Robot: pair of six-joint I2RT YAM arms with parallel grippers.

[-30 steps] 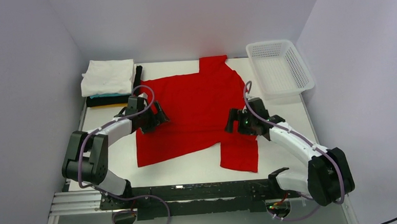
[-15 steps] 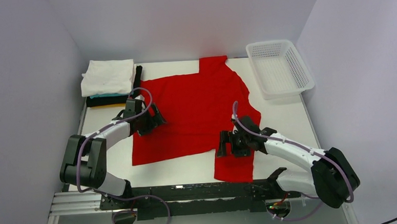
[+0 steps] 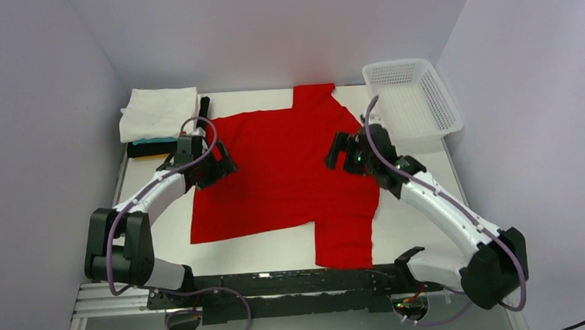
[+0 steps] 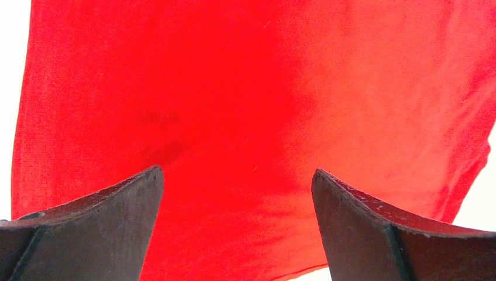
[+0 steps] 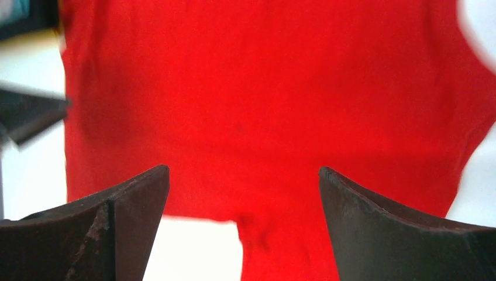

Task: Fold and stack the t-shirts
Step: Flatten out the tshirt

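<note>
Moved: right gripper (image 3: 337, 153), from the shirt's near sleeve to over its far right side. Left gripper (image 3: 220, 167), slightly farther and to the left. The shirt's near-left corner now lies farther left.

- Table (image 3: 165, 243): white, carries every item.
- Red t-shirt (image 3: 286, 177): spread flat at centre, one sleeve toward the far edge, the other toward the near edge.
- Mesh basket (image 3: 411, 102): white, far right corner, apart from the shirt.
- Folded stack (image 3: 158, 115): far left corner, white shirt on top, with teal, black and yellow-orange edges beneath.
- Both grippers: jaws spread wide, holding nothing, over red cloth.
</note>
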